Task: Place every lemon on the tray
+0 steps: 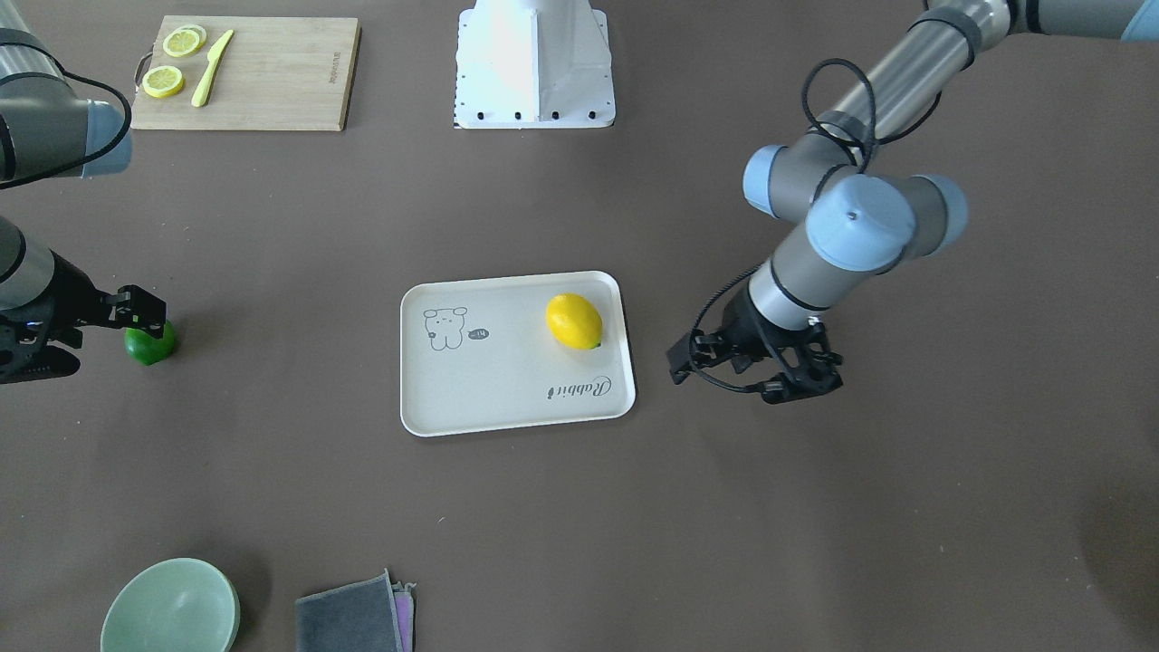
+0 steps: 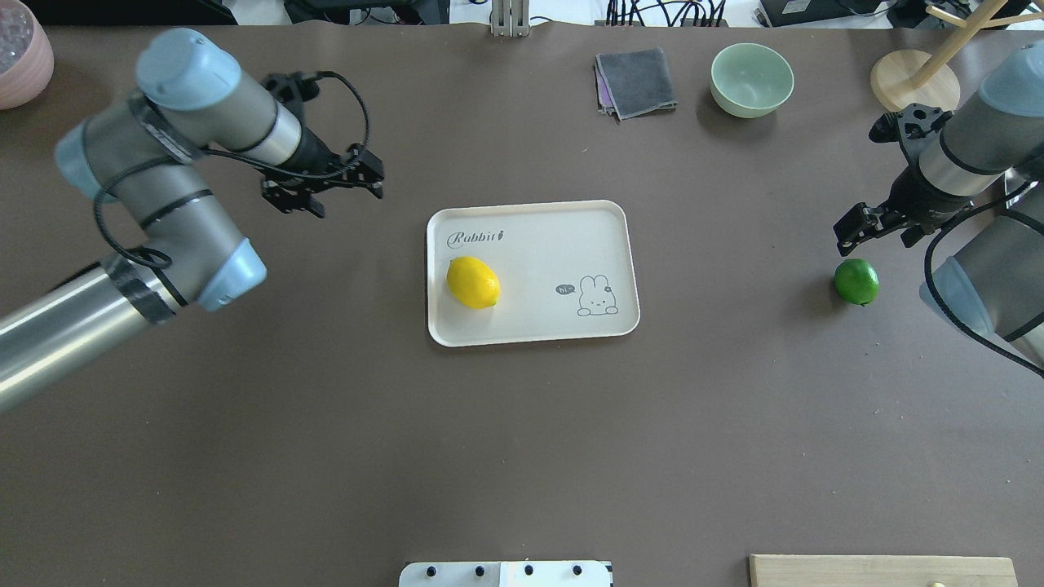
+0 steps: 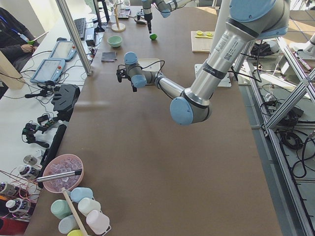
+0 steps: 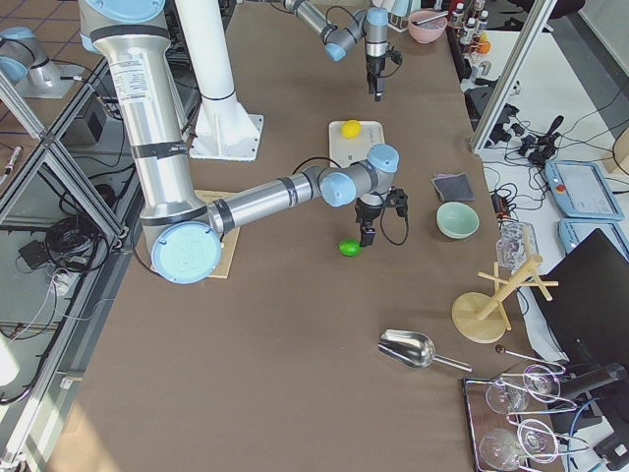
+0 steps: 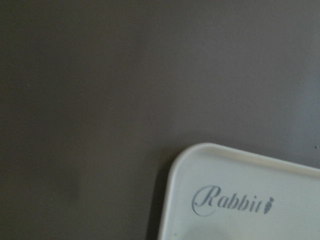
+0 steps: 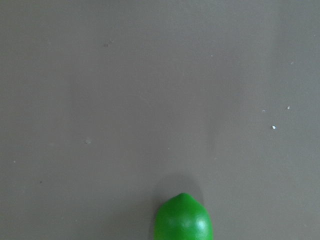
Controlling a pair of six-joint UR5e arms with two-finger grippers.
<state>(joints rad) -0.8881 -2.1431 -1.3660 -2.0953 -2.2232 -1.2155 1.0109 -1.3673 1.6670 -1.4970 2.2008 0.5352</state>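
Our right gripper [image 2: 874,235] hangs with its fingers spread and empty, which we take as readiness to drop around the green lemon [image 2: 855,281]. That lemon sits on the bare table just beside the fingers, not yet between them, and well apart from the tray [image 2: 530,210]. Our left gripper [image 2: 334,191], also spread and empty, hovers off the tray's "Rabbit" end, since the yellow lemon [image 2: 473,282] already lies on the tray.
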